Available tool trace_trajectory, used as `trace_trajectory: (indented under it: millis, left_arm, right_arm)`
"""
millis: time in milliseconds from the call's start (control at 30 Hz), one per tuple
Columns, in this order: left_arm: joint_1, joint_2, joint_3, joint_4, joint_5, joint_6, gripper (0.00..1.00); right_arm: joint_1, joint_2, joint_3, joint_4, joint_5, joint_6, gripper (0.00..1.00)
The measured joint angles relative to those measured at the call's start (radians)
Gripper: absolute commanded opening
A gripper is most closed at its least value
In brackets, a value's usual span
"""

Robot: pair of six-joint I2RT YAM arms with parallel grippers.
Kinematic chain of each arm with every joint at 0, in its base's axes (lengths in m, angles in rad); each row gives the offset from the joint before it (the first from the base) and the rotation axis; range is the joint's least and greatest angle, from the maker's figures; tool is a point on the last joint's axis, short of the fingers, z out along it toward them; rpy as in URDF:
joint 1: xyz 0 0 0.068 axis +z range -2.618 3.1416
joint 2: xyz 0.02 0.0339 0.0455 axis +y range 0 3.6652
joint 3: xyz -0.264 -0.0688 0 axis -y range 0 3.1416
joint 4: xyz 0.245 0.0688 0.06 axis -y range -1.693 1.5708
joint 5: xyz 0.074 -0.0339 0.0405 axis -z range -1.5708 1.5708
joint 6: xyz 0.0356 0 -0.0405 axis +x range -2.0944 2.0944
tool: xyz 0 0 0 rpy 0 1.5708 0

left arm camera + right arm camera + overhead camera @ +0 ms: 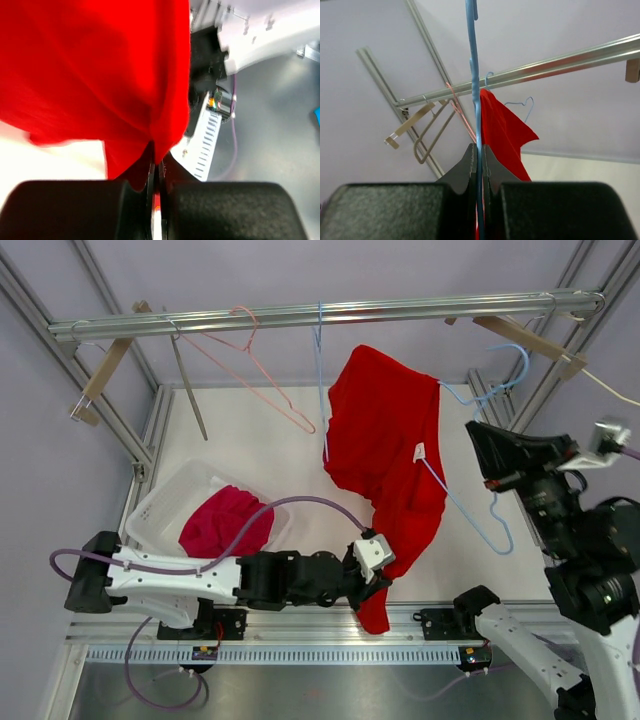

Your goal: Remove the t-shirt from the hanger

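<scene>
In the overhead view, the left gripper (378,588) is seen clamped on the lower hem of the red cotton t-shirt (385,435), which rises up and away from its fingertips. The shirt is draped over the light blue wire hanger (460,496). The right gripper (480,435) is raised just beside the shirt's far shoulder and is shut on that hanger's wire. To the left gripper's left, a white plastic basket (160,502) is seen with a crimson cloth (225,522) inside. In the left wrist view, the left gripper (156,157) is shown fully closed, red fabric (90,65) pinched between its pads. In the right wrist view, the right gripper (479,150) is closed on the blue wire (474,75). The shirt (502,130) is seen just beyond the fingertips, below the silver metal rail (560,60).
</scene>
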Motion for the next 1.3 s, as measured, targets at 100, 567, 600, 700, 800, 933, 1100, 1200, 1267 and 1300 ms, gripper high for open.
trace_trajectory:
  millis: [100,567,600,700,800,933,1100,1200,1267,1300]
  left_arm:
    - [-0.005,-0.045,0.1,-0.079,-0.047,0.055,0.0]
    - [0.071,-0.066,0.381,-0.057,-0.459,0.477,0.0]
    - [0.098,-0.052,0.386,-0.037,-0.463,0.499,0.03]
    - [0.182,-0.02,0.391,-0.004,-0.444,0.536,0.43]
    - [0.222,0.005,0.396,0.028,-0.393,0.565,0.71]
    - [0.225,0.051,0.437,0.055,-0.33,0.593,0.66]
    - [0.244,0.08,0.477,0.06,-0.253,0.613,0.56]
    - [0.253,0.086,0.503,0.063,-0.212,0.618,0.37]
    - [0.254,0.086,0.515,0.066,-0.188,0.615,0.0]
    - [0.254,0.086,0.521,0.068,-0.175,0.611,0.0]
  right_arm:
    - [0.0,-0.103,-0.004,-0.022,0.0,-0.013,0.0]
    - [0.0,-0.277,0.111,-0.257,-0.053,-0.036,0.0]
    - [0.0,-0.282,0.126,-0.268,-0.063,-0.034,0.0]
    - [0.0,-0.296,0.164,-0.295,-0.097,-0.024,0.0]
    - [0.0,-0.303,0.182,-0.303,-0.133,-0.016,0.0]
    - [0.0,-0.304,0.181,-0.317,-0.168,0.0,0.0]
    - [0.003,-0.304,0.173,-0.319,-0.196,0.019,0.0]
    - [0.011,-0.304,0.166,-0.317,-0.21,0.03,0.0]
    - [0.017,-0.304,0.164,-0.317,-0.216,0.036,0.0]
    - [0.021,-0.304,0.164,-0.317,-0.217,0.037,0.0]
